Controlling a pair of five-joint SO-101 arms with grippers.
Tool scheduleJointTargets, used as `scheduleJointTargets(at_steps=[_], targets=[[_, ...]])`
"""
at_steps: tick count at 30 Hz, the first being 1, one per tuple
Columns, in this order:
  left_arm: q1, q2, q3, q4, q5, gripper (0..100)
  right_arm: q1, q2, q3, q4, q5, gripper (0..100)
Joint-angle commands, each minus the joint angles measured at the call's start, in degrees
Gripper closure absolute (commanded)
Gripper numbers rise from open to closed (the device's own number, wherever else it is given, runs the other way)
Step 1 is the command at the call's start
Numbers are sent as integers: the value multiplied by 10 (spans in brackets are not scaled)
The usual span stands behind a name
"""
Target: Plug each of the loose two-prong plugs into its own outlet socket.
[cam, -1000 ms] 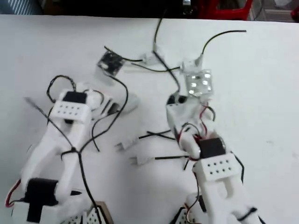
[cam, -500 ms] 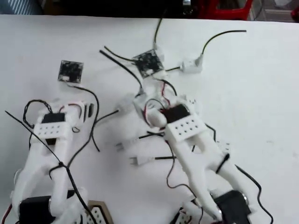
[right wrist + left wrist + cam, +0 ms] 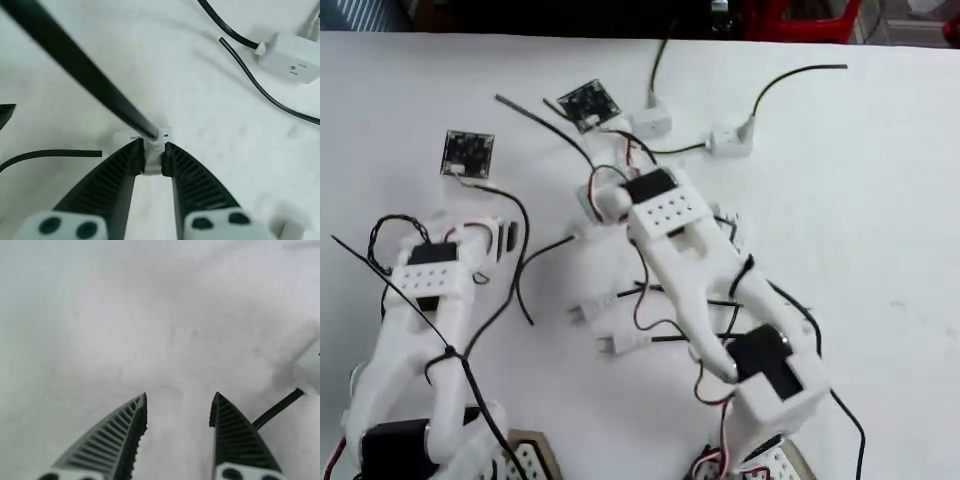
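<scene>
Two loose white two-prong plugs (image 3: 582,311) (image 3: 616,343) lie mid-table on black cords, close under the right arm. Two white outlet sockets (image 3: 650,124) (image 3: 725,141) sit at the far side; one socket (image 3: 295,57) lies ahead of my right gripper. My right gripper (image 3: 151,147) (image 3: 592,200) is shut on a small white plug body (image 3: 159,135) with a thick black cord (image 3: 75,65) running away from it. My left gripper (image 3: 179,400) (image 3: 505,235) is open over bare table, with a white piece on a black cord (image 3: 310,372) off to one side.
Two small black square boards (image 3: 470,152) (image 3: 588,103) lie at the far left and far middle. Loose black cords (image 3: 535,125) cross the centre of the table. The right side of the table (image 3: 880,220) is bare white surface.
The right arm swung left and farther away, dragging a cord and one black board. The left arm pulled back toward the near-left, then held still.
</scene>
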Motion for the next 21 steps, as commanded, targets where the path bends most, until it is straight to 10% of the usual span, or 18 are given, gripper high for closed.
scheduleJointTargets(at_steps=[1, 21], targets=[[-19, -24, -3, -12, 5, 793, 1, 25, -60, 4, 8, 981], [-24, -24, -3, -13, 5, 793, 27, 94, -91, 31, 34, 981]])
